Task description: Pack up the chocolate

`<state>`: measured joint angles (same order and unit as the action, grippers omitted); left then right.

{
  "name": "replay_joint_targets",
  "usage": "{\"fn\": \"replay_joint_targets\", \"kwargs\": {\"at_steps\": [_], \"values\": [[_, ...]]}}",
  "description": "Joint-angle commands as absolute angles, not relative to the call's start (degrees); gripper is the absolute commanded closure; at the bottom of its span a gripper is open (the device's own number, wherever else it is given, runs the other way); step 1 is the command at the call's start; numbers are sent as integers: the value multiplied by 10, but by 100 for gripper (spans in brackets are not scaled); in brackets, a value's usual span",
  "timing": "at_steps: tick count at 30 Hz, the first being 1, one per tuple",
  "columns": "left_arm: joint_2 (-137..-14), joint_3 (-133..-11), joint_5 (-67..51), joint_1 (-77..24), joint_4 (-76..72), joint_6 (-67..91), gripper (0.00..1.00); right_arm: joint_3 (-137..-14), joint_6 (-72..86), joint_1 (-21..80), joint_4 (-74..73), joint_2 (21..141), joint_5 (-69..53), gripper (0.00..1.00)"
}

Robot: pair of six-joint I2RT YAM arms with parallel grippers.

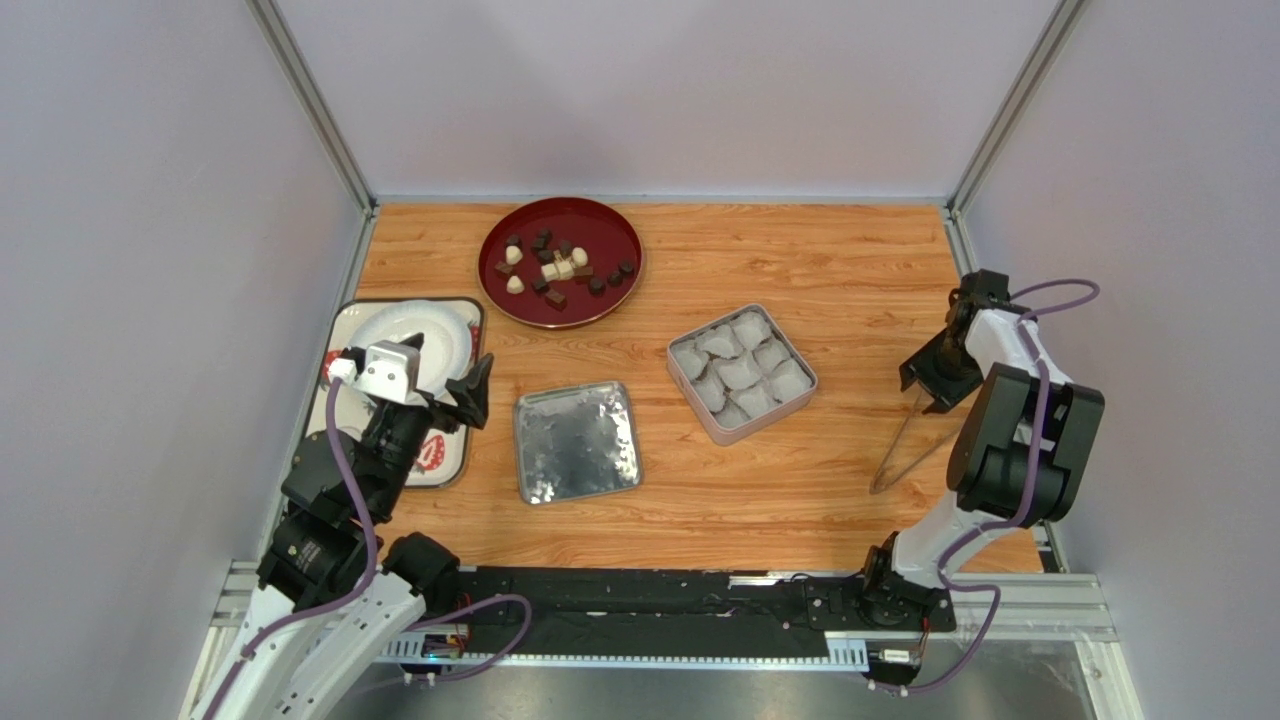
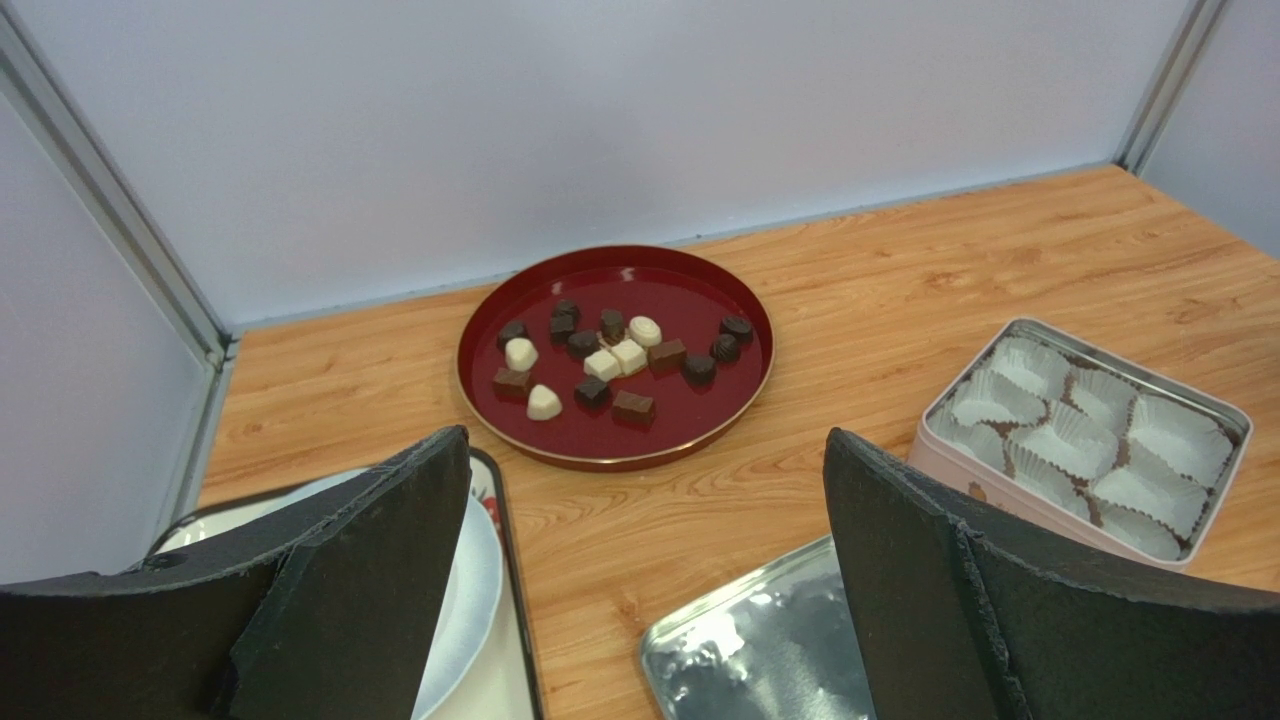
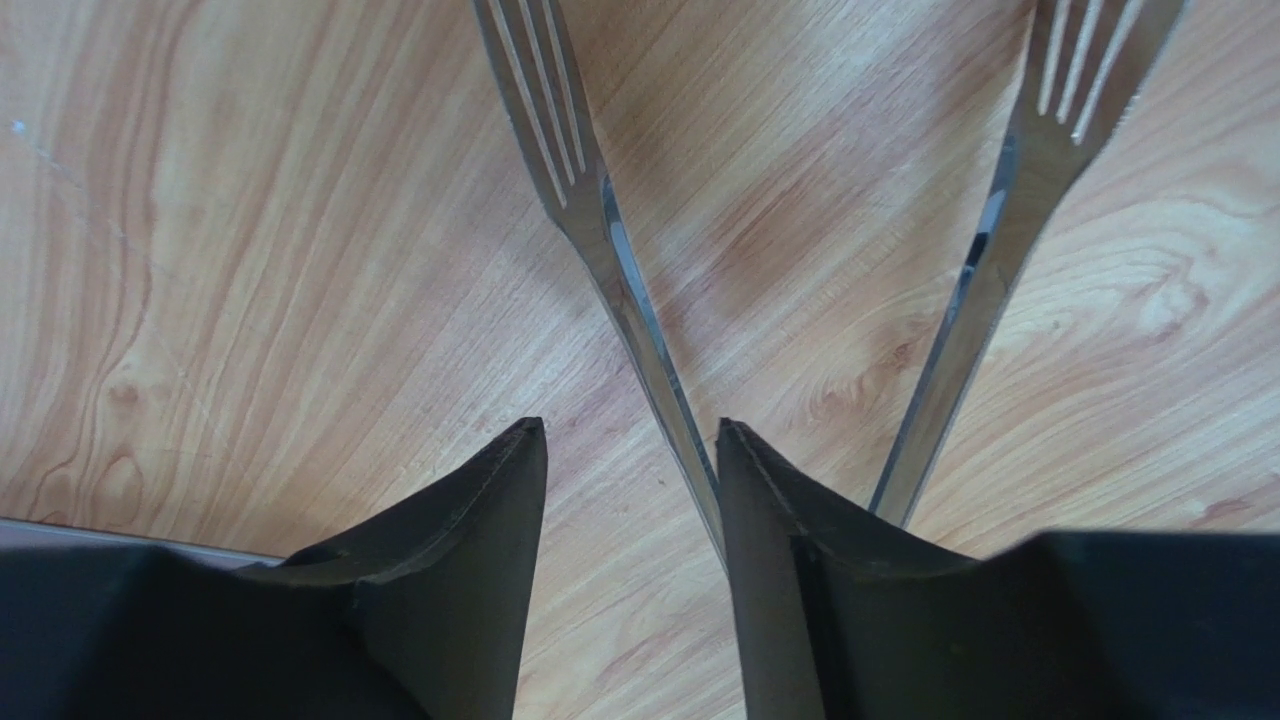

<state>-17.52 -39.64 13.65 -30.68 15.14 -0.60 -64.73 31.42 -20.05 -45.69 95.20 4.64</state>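
Right wrist view. Right gripper [image 3: 631, 435]: pointed down at the table [image 3: 226, 225], jaws part-way apart with bare wood showing between them.

- Tongs [image 3: 601, 225]: steel, two slotted arms spreading apart ahead of the fingers. One arm runs into the gap and lies along the inner edge of one finger. The other arm passes outside that finger. Neither arm looks pinched from both sides, so no hold can be confirmed.
- Left gripper [image 2: 643, 465]: jaws wide and empty, hovering above a white plate [image 2: 469, 600].
- Chocolate [image 2: 609, 360]: dark and cream pieces, all on the red dish [image 2: 661, 293]. They sit straight ahead of the left gripper and far across the table from the right one.
- Tin [image 1: 774, 414]: lined with white cups [image 1: 739, 371], no piece visible in any of them. It sits between the dish and the right gripper.
- Lid [image 1: 577, 440]: lying flat just beside the tin, on the left gripper's side.

Step in hand, as judged: taking up the tongs, with packing not yet begun.

Next move, as judged: close gently on the tongs where they are, so the tongs can still spring open. Then lift them, and carry them to the dish.
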Motion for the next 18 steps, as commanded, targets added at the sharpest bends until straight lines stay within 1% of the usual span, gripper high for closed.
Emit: {"fn": "replay_joint_targets", "kwargs": {"at_steps": [1,2,4,7,11,12,13,16,18], "values": [[-174,-394,135,-308,135,-18,4,-653,301,-200,-438,974,33,52],[-176,-394,133,-308,136,-18,4,-650,298,-200,-434,982,33,57],[-178,-394,129,-308,136,-18,4,-644,292,-200,-430,985,33,60],[-181,-394,123,-308,135,-18,4,-635,286,-200,-419,989,29,68],[-185,-395,115,-308,139,-18,4,-627,277,-200,-411,996,21,76],[-188,-396,113,-308,140,-18,4,-625,275,-200,-411,996,19,79],[-189,-396,110,-308,145,-16,4,-622,272,-200,-413,995,20,86],[-200,-403,93,-308,149,-5,4,-614,272,-199,-417,976,9,96],[-212,-409,70,-308,149,0,4,-607,275,-198,-417,948,-14,100]]}}
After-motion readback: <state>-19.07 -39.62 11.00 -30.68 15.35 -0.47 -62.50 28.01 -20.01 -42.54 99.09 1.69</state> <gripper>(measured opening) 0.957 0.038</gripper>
